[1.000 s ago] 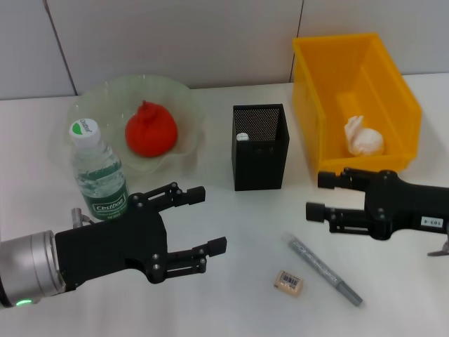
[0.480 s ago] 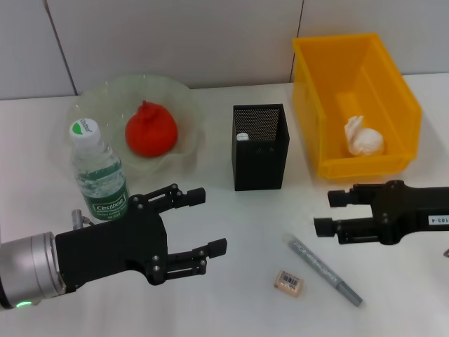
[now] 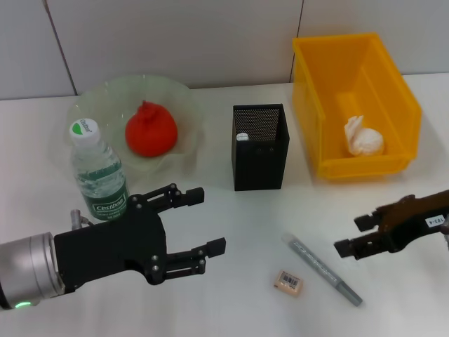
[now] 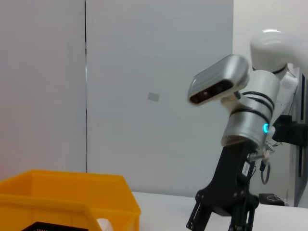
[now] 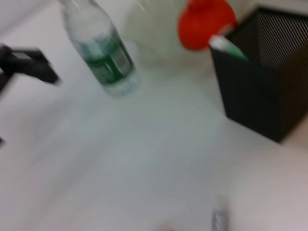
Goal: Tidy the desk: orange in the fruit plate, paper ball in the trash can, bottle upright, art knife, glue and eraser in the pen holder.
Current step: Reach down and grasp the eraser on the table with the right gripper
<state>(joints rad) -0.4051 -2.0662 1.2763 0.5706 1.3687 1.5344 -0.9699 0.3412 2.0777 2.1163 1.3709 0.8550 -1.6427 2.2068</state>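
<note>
Items number one each: orange [image 3: 150,130] in plate [image 3: 98,98], paper ball [image 3: 363,138] in bin [image 3: 330,63], bottle [image 3: 98,172] upright, eraser [image 3: 288,282] beside knife [image 3: 323,269]. Left gripper [image 3: 203,225] and right gripper [image 3: 349,235] are both spread, empty.

Head view: bright, even overhead light | soft short shadows on white counter [image 3: 231,225] | left wrist view: sharp, evenly lit | right wrist view: heavy motion blur, clear green-labelled plastic bottle [image 5: 98,48] smeared
</note>
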